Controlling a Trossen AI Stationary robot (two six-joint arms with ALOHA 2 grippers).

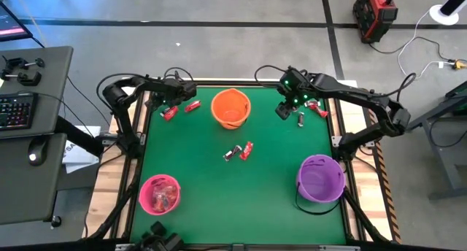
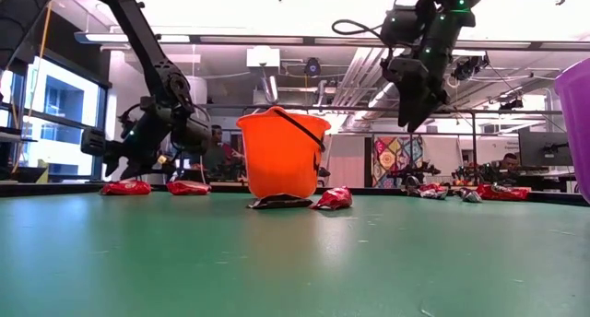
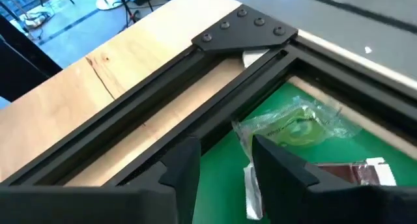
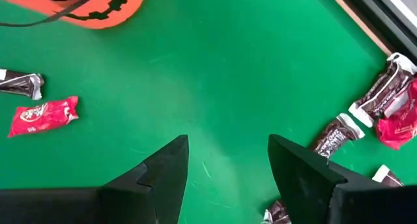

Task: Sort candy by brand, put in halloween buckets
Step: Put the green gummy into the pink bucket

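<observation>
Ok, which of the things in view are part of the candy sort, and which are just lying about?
Part of the job:
- orange bucket
- pink bucket
- purple bucket
- red candies by the left pincer
- dark and red pair mid-table
- candies by the right pincer

Just lying about:
- keyboard
- mouse
- red case on the floor

You will find no legible wording here: print on the red candy wrapper and the silvery-clear wrapper (both on the green bench) stays unreadable.
</observation>
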